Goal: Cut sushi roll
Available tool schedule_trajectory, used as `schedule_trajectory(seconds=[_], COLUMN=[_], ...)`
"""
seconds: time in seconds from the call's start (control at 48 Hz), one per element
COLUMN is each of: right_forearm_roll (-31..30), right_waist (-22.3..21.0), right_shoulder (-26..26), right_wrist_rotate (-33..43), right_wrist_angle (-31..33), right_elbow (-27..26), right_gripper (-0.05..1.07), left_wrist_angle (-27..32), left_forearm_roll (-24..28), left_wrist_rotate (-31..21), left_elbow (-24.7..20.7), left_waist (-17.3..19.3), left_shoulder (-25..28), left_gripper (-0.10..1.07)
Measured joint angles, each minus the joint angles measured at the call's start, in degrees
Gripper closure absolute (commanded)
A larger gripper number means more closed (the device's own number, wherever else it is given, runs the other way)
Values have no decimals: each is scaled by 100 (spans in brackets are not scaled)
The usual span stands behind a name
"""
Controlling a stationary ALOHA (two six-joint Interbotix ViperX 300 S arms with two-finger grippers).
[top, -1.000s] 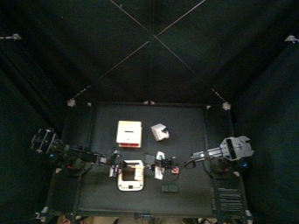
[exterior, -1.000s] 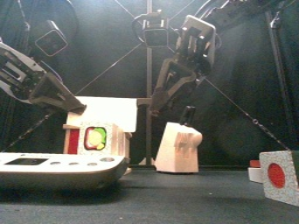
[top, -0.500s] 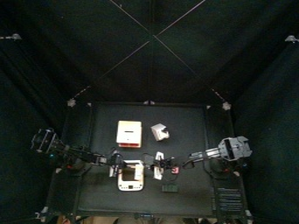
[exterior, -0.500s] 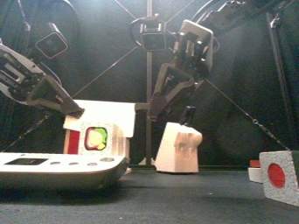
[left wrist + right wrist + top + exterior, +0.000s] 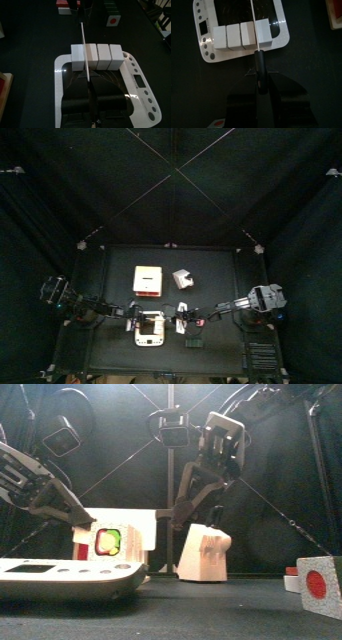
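Observation:
A white sushi roll point(image 5: 97, 55), split into several block-like pieces, lies across a white kitchen appliance point(image 5: 137, 80), also seen in the top view point(image 5: 147, 328). My right gripper point(image 5: 258, 75) is shut on the black handle of a knife point(image 5: 258, 61). Its thin blade point(image 5: 83, 45) stands edge-on over the roll, in the gap between an end piece point(image 5: 264, 32) and the other pieces. My left gripper point(image 5: 89, 82) sits low over the appliance's near end, just short of the roll, jaws closed on the tip of the knife's blade.
A white box with a red front point(image 5: 114, 534) and a white knife block point(image 5: 203, 552) stand behind the appliance. A long green roll with a red dot point(image 5: 318, 584) on its white end sits at the front right. Black curtains ring the table.
Both arms have sunk a little toward the appliance; the left arm's drop shows most in the front view. The knife stays in the right gripper.

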Motion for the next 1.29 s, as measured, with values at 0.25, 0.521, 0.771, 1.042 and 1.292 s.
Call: schedule_trajectory(seconds=[0.25, 0.521, 0.771, 1.042, 1.292], right_forearm_roll=[35, 88, 88, 88, 53], right_waist=[0, 9, -18, -132, -149], right_shoulder=[167, 281, 281, 281, 281], right_wrist_rotate=[9, 0, 9, 0, 0], right_wrist_angle=[0, 0, 0, 0, 26], right_elbow=[-35, -105, -105, -105, -141], right_gripper=[67, 67, 68, 68, 67], left_wrist_angle=[360, 466, 475, 475, 475], left_forearm_roll=[0, -9, 0, 0, 105], left_wrist_rotate=[0, 0, 18, 35, 97], left_elbow=[-79, -79, -79, -105, -105], left_waist=[9, -35, -35, 105, 141], left_shoulder=[70, 62, 70, 62, 18], left_gripper=[74, 74, 74, 74, 74])
